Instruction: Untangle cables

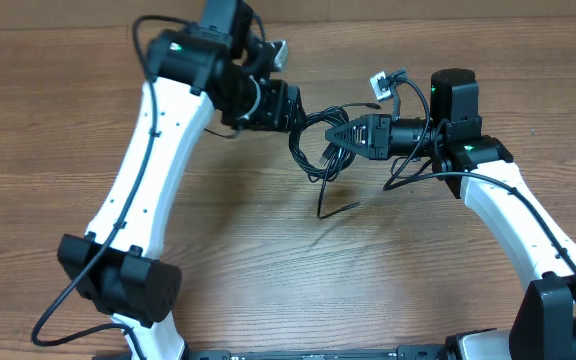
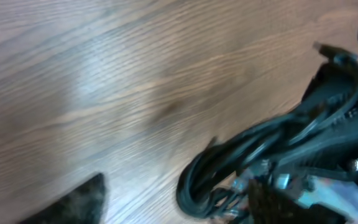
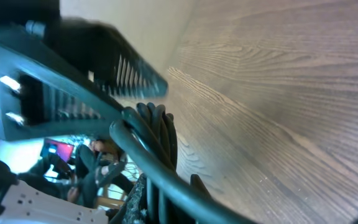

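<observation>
The cables (image 1: 309,148) hang as a bunched black loop between the two grippers at the table's back middle. One loose end (image 1: 338,208) dangles above the wood. My right gripper (image 1: 335,135) points left and is shut on the cables (image 3: 157,134), whose strands run between its fingers (image 3: 146,205). My left gripper (image 1: 296,108) comes in from the upper left. Its jaws stand apart either side of the bundle's looped end (image 2: 194,180), with one finger (image 2: 79,199) well clear of the cords. The right gripper's body (image 2: 334,112) fills the right of the left wrist view.
Bare wooden table (image 1: 268,260) lies all around. The left arm (image 1: 148,170) crosses the left half and the right arm (image 1: 508,210) the right side. Thicker arm wires (image 1: 408,160) loop beside the right wrist.
</observation>
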Robot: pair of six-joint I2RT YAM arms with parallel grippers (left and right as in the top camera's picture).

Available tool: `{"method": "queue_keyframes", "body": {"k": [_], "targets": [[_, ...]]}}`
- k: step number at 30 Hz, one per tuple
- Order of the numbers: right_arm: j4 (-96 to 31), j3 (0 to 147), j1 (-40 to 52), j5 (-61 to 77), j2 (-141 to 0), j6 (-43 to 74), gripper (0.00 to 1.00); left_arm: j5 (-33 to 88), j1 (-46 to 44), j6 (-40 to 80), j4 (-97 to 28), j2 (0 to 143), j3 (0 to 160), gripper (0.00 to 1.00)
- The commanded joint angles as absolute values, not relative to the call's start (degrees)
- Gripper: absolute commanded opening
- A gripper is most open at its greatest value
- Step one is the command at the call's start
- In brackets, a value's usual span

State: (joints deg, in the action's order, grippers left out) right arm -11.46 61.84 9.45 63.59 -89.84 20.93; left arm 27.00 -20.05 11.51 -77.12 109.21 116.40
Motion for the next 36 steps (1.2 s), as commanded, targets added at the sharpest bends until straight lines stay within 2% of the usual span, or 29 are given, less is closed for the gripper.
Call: {"method": "queue_keyframes", "body": {"k": [1, 4, 6, 7, 9, 10, 11, 14, 16, 17, 21, 27, 30, 36], "targets": [[-10.70, 62.65, 9.56, 63.92, -88.47, 25.56, 0.04, 27.05, -22.74, 16.21, -75.88, 109.40, 112.25, 0.51], [-10.50, 62.65, 9.56, 64.99, -88.47, 27.83, 0.04, 27.07, -23.77, 18.83, -72.38, 109.40, 107.90, 0.49], [-10.24, 62.65, 9.56, 65.60, -88.47, 27.88, 0.04, 27.03, -24.03, 18.92, -70.41, 109.40, 105.56, 0.21], [-10.26, 62.65, 9.56, 65.58, -88.47, 27.86, 0.04, 26.87, -24.03, 18.87, -69.23, 109.40, 104.40, 0.04], [-10.28, 62.65, 9.56, 65.06, -88.47, 27.55, 0.07, 26.15, -23.73, 18.83, -68.42, 109.40, 103.85, 0.05], [-10.35, 62.65, 9.56, 64.49, -88.47, 26.89, 0.14, 25.30, -23.29, 18.87, -68.01, 109.40, 103.88, 0.04], [-10.52, 62.65, 9.56, 63.72, -88.47, 26.04, 0.28, 24.60, -22.83, 18.83, -67.64, 109.25, 103.98, 0.04], [-12.84, 62.65, 9.56, 58.92, -88.47, 22.85, 0.79, 20.88, -21.04, 18.87, -66.15, 108.60, 104.05, 0.04], [-15.49, 62.65, 9.56, 53.95, -88.47, 22.31, 0.97, 16.75, -20.03, 18.90, -65.73, 108.22, 104.05, 0.04], [-16.86, 62.65, 9.56, 51.55, -88.47, 22.31, 1.00, 14.50, -19.68, 18.90, -65.63, 108.07, 104.05, 0.04], [-20.29, 62.65, 10.04, 46.70, -88.58, 22.24, 1.00, 10.96, -19.53, 16.99, -64.45, 107.92, 104.05, 0.04], [-18.94, 62.65, 11.68, 44.45, -88.66, 17.28, 0.90, 11.00, -20.27, 12.56, -63.29, 107.92, 104.05, 0.04], [-20.03, 62.65, 12.93, 36.18, -88.68, 16.62, 0.88, 11.16, -19.77, 9.10, -63.13, 107.92, 104.05, 0.04], [-21.71, 62.65, 13.91, 30.65, -88.68, 15.94, 0.88, 11.64, -18.74, -7.20, -66.02, 107.92, 104.05, 0.04]]}}
